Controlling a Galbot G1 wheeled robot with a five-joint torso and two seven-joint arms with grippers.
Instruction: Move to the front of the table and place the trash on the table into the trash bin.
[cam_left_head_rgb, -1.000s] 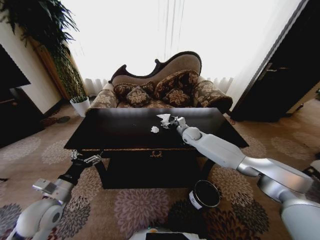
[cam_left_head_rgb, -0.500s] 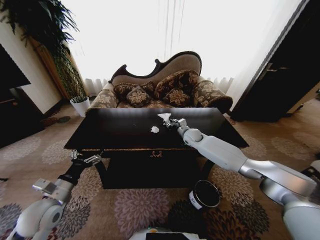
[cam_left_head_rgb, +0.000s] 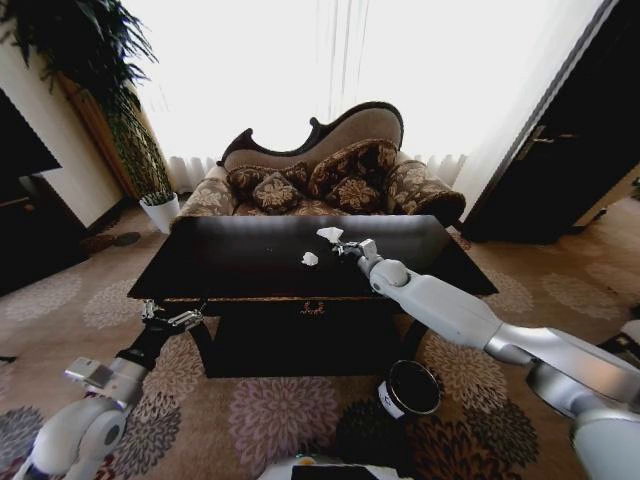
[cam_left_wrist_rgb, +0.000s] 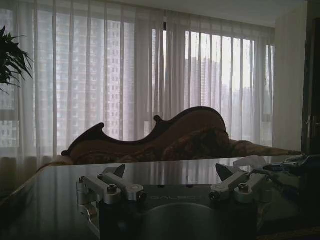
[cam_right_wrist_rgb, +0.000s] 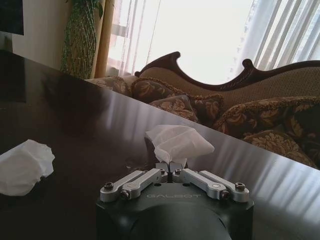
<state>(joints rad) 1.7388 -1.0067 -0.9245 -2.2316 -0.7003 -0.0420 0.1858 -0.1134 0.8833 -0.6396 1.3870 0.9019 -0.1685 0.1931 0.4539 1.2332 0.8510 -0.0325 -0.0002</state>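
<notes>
Right claw (cam_left_head_rgb: 345, 247) out over the tabletop (cam_left_head_rgb: 240, 260), centre of the head frame, fingers pinched tight on the lower edge of a white paper scrap (cam_left_head_rgb: 329, 234). In the right wrist frame, same claw (cam_right_wrist_rgb: 173, 170) at bottom centre, tips closed on the scrap (cam_right_wrist_rgb: 177, 141), which stands up just above them. Second white scrap (cam_left_head_rgb: 310, 259) lying on the tabletop just left of the claw in the head frame; at the left edge of the right wrist frame (cam_right_wrist_rgb: 22, 165), apart from the held one. Bin (cam_left_head_rgb: 411, 388) on the carpet at lower centre-right of the head frame, below the tabletop's front edge and under the right arm. Left claw (cam_left_head_rgb: 172, 319) at lower left of the head frame, raised above tabletop level near the front left corner, fingers spread apart, gripping nothing; bottom centre of the left wrist frame (cam_left_wrist_rgb: 172, 186).
</notes>
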